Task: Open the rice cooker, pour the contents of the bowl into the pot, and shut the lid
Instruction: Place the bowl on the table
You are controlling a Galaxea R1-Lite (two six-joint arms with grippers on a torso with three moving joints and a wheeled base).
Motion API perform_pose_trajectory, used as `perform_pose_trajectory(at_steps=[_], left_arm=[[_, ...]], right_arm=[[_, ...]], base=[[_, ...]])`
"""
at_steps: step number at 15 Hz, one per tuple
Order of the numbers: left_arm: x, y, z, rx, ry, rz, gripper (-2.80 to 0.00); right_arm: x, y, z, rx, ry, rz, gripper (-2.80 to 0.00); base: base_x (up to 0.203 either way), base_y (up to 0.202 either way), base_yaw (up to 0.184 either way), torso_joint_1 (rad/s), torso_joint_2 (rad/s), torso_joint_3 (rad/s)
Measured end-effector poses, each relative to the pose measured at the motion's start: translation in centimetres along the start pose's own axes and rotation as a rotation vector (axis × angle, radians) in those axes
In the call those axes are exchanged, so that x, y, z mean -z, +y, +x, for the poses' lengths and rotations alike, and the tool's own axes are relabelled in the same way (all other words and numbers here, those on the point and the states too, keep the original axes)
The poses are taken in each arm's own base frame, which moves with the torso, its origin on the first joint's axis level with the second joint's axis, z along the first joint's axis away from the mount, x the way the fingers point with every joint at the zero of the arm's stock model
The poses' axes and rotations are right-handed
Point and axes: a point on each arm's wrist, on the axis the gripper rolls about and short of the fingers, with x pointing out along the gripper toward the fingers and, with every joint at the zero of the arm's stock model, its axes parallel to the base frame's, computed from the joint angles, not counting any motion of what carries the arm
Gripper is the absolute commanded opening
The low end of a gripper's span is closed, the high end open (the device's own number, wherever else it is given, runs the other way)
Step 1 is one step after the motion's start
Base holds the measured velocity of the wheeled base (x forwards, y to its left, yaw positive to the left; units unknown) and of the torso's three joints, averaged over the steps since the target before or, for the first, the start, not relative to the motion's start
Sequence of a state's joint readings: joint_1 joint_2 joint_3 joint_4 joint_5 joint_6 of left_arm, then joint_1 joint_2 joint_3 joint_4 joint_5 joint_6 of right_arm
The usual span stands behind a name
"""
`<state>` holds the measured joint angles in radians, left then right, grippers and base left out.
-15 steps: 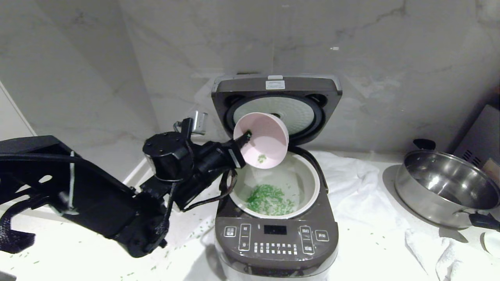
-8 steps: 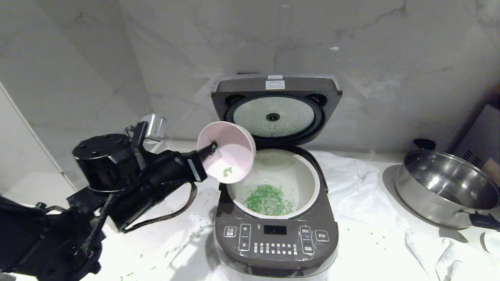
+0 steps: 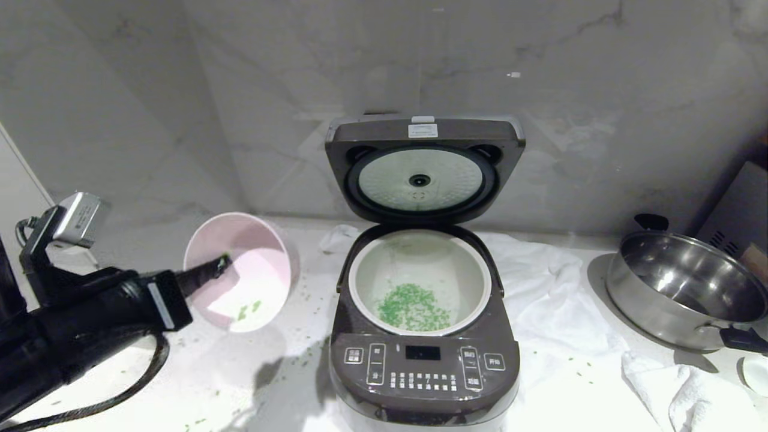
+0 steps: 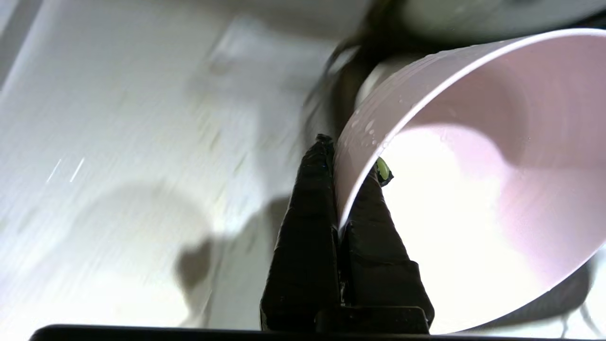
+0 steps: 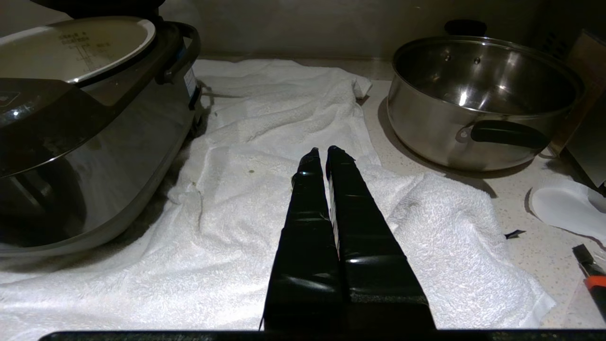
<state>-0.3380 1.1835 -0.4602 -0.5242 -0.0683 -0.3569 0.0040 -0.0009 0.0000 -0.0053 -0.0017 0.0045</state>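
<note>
The rice cooker [image 3: 423, 366] stands in the middle with its lid [image 3: 423, 133] hinged up against the wall. Its white pot [image 3: 474, 264] holds a heap of the contents [image 3: 410, 307], chopped green bits. My left gripper [image 3: 221, 262] is shut on the rim of the pale pink bowl [image 3: 264, 252], left of the cooker and over the counter, the bowl tilted with a few green bits inside. In the left wrist view one finger lies outside the bowl [image 4: 497, 156] wall and one inside. My right gripper [image 5: 326, 151] hangs shut over the white towel [image 5: 227, 203], right of the cooker [image 5: 85, 123].
A shiny steel pan [image 3: 684, 288] with black handles stands at the right on the counter. White towels [image 3: 552, 294] lie under and beside the cooker. Green bits are scattered on the counter [image 3: 240, 384] at the left front. A marble wall [image 3: 240, 90] rises close behind.
My left arm has swung the bowl away from above the pot, leftward over the counter's left side, turning it more upright. The cooker stays as it was.
</note>
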Motion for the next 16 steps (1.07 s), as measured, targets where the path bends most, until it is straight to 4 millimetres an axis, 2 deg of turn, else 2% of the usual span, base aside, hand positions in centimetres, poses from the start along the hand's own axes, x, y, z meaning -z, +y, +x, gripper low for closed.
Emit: perform_pose_trajectory(at_steps=[4,8,12,16], left_arm=[[2.7,1.9,-4.1,-0.193,0.277,-0.053,-2.8],[4.3,2.7,-5.7,-0.305,0.433,-0.096,-2.8],[4.7,4.4,-4.4,-0.418,0.496,-0.16,-2.8],[5.7,6.8,-1.0,-0.522,0.644,-0.224,-2.8]], right_arm=[[0.0,0.0,0.0,0.0,0.0,0.0,-2.8],[0.0,0.0,0.0,0.0,0.0,0.0,-2.8],[0.0,0.0,0.0,0.0,0.0,0.0,-2.8],[0.0,0.0,0.0,0.0,0.0,0.0,-2.8]], base=[[0.0,0.0,0.0,0.0,0.0,0.0],[0.0,0.0,0.0,0.0,0.0,0.0],[0.0,0.0,0.0,0.0,0.0,0.0],[0.0,0.0,0.0,0.0,0.0,0.0]])
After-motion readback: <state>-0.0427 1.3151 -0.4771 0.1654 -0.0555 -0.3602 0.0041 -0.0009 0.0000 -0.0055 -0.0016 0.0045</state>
